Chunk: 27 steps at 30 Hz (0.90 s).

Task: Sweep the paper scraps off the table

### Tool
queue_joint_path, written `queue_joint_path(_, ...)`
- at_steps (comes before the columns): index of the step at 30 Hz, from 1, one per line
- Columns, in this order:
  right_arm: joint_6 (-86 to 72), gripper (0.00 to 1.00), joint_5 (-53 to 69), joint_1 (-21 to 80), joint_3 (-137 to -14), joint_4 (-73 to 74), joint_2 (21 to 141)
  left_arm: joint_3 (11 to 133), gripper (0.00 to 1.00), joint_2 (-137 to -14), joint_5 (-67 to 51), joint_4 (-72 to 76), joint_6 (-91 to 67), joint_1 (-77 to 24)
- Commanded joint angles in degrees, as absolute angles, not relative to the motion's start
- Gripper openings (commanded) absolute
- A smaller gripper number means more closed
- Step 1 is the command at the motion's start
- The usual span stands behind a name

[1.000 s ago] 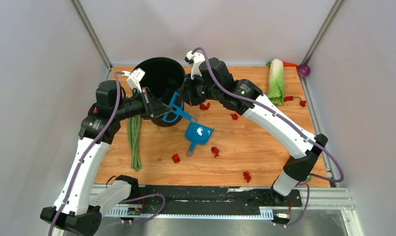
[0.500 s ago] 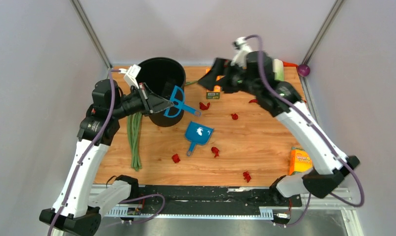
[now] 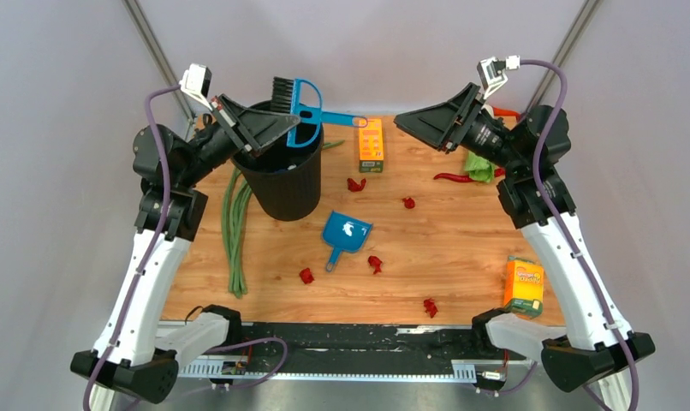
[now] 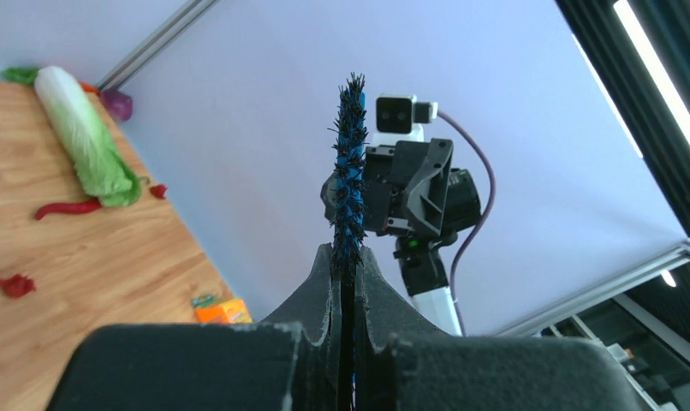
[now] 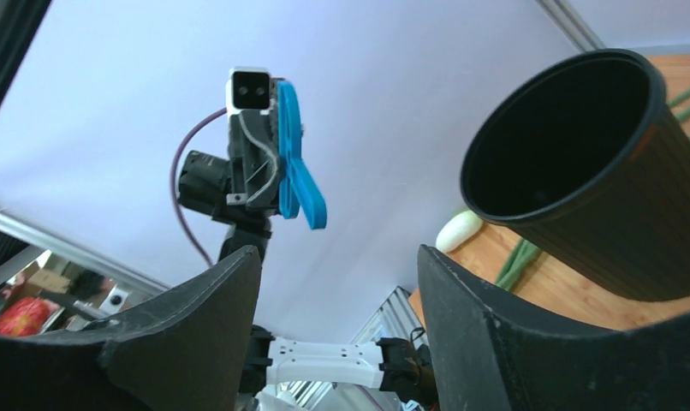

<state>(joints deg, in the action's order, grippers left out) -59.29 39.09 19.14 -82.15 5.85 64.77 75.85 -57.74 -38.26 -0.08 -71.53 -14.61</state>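
The left gripper (image 3: 283, 128) has its jaws clenched on the blue brush (image 3: 306, 104). In the left wrist view they are pressed together on its thin edge, with the bristles pointing up. The right gripper (image 3: 407, 122) has its jaws spread, and nothing is between them. Both are lifted well above the table (image 3: 461, 248).

I start from the left. The brush hangs well above the rim of the black bin (image 3: 286, 180), and I think the 1st danger is here. If I bring the arm down carelessly, the brush or the wrist can hit the rim and tip the bin onto the green beans (image 3: 233, 227) beside it. The grip also seems to be near the head and not on the long handle, so the brush may turn in the jaws when the bristles press on the wood.

Next is the blue dustpan (image 3: 346, 233), which lies free in the middle. No gripper holds it, so a push from the brush can slide it away instead of loading it.

The paper scraps (image 3: 375, 263) are scattered on the table around the dustpan; I count 5 in the top view. They are light and can jump aside under a fast stroke.

Further right lies the red chili (image 3: 455, 177), not far from 1 scrap. A wide stroke can take it too. If both arms go to the middle together, they can collide.
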Motion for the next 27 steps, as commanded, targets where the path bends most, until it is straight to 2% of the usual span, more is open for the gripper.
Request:
queue_joint_path(1,-64.5,0.69,44.4,19.2,-83.1,-3.6,65.7,78.0,0.00,-60.5,-38.5,11.1,-79.3,-14.8)
queue_joint_path(6,-64.9,0.60,44.8,19.6,-85.3,-6.3,68.3,78.5,0.00,-61.9,-38.5,12.7,-80.7,-14.7)
queue_joint_path(27,-63.7,0.48,45.5,23.2,-94.0,-8.7,77.1,80.1,0.00,-64.2,-38.2,11.9,-80.9,-14.9)
